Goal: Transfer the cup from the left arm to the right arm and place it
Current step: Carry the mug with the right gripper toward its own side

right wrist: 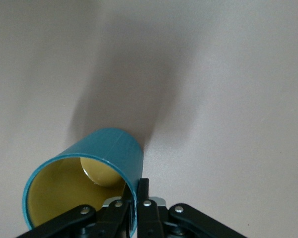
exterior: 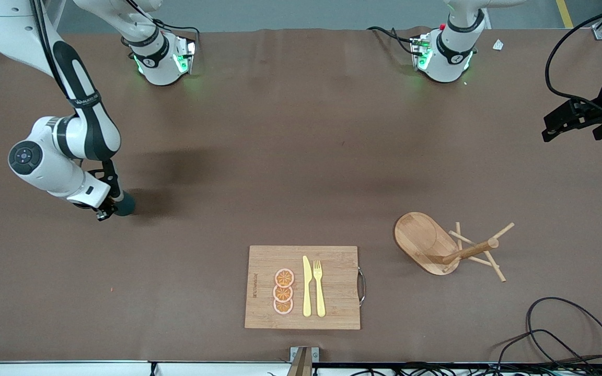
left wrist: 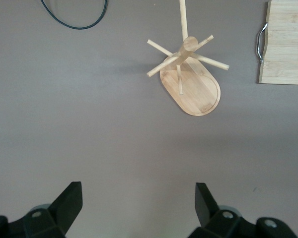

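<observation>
The cup (exterior: 125, 204) is dark teal with a tan-yellow inside. It is at the right arm's end of the table, low over or on the brown surface; I cannot tell which. My right gripper (exterior: 108, 210) is shut on the cup's wall. In the right wrist view the cup (right wrist: 107, 153) shows its open mouth, with one finger of the right gripper (right wrist: 137, 187) inside the rim and one outside. My left gripper (exterior: 550, 128) is open and empty, up over the left arm's end of the table. It also shows in the left wrist view (left wrist: 138, 197), where it holds nothing.
A wooden peg rack (exterior: 439, 244) stands toward the left arm's end; it also shows in the left wrist view (left wrist: 188, 79). A cutting board (exterior: 337, 292) near the front camera carries orange slices (exterior: 283, 291), a yellow knife (exterior: 307, 286) and a fork (exterior: 319, 287). Black cables (exterior: 567, 334) lie at the near corner.
</observation>
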Available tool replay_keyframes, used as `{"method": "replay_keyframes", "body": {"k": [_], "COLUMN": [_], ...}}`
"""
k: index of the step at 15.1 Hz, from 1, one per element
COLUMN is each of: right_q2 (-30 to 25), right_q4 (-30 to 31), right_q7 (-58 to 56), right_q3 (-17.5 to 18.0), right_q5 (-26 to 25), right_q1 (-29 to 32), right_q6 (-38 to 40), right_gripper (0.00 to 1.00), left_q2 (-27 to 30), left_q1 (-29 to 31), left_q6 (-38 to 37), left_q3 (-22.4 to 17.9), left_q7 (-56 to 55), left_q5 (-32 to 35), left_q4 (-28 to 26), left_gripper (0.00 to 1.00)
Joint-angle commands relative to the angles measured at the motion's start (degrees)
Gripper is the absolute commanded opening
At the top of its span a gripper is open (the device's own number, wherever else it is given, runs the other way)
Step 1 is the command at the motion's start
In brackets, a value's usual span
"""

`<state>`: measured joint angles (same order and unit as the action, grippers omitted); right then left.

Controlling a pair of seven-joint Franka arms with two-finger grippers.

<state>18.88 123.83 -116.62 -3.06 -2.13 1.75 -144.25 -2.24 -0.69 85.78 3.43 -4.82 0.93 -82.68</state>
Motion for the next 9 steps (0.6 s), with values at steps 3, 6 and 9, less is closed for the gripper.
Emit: {"method": "replay_keyframes", "body": {"k": [3,6,9], "right_q2": [-0.8,-1.7,-1.7], "right_q4": [1.2,-1.2,-5.3], "right_q7": [-1.2,8.2,20.8], "right_q3": [0.9,0.9,0.9], "right_q5": [0.5,0.8,0.8], "right_q1": [0.7,0.0,-0.1], "right_q6": [-1.2,5.3,10.9], "right_gripper": [1.0,1.0,1.0], "left_q2": [1.5,1.5,1.5], "left_q1": [0.5,0.5,0.5], "left_q6": [-0.2,-0.3,-0.3], "left_q3": [0.7,0.7,0.7], "left_q7": [-0.3,-0.3,-0.3], "left_q5": [-0.1,-0.1,-0.1], "left_q4": [-1.3,-1.3,-1.3], "left_gripper": [1.0,1.0,1.0]}}
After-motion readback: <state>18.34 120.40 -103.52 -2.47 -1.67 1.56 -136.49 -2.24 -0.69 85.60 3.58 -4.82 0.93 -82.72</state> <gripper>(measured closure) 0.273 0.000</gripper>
